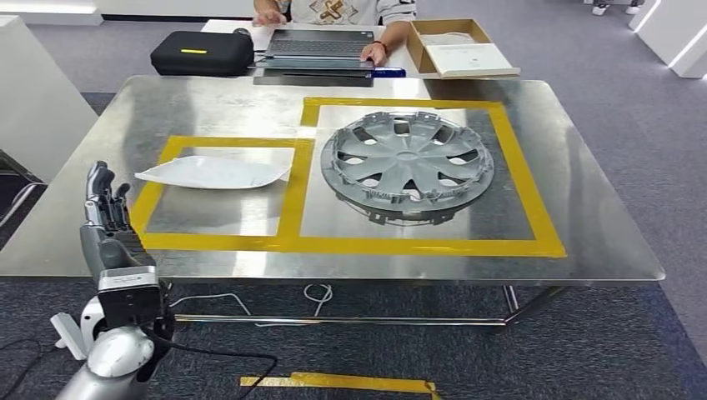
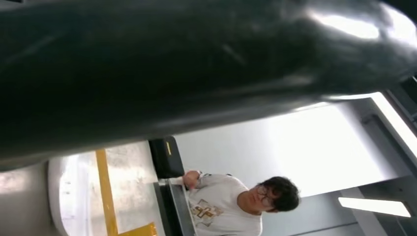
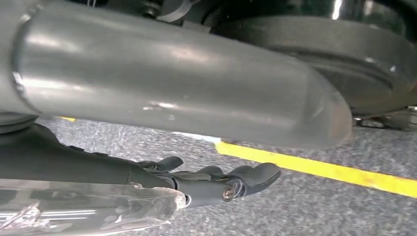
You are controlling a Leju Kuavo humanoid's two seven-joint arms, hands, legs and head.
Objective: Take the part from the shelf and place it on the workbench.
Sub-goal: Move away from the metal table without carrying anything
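Left hand [image 1: 104, 208] is up at the near left corner of the table [image 1: 208, 104], fingers straight and spread, nothing in it. Right hand [image 3: 216, 179] hangs low over grey carpet near a yellow floor line [image 3: 319, 169]; fingers lie close together, can't tell if they're closed or holding anything.

The part, as I read it, is the white curved piece: just let go on the table, in the smaller yellow tape frame [image 1: 534, 208], close to the left hand. A grey hubcap sits in the larger frame just beside it, not touching. If the white piece is the part, placement looks done and the step in hand is getting the left arm clear.

To do that well: pull the hand straight back and down, keep the fingers above the table edge until clear, no sweep toward the white piece, which is the nearest thing and looks light enough to slide.

Around: a white unit [image 1: 33, 108] stands close on the left and limits outward swing. A loose cable [image 1: 317, 293] lies under the table, plus a tape mark on the floor [image 1: 333, 382]. On the far desk are a black case [image 1: 202, 52], a laptop [image 1: 321, 46] and an open cardboard box [image 1: 414, 46], with a person's hand [image 1: 375, 52] at the laptop, all out of the arm's way.
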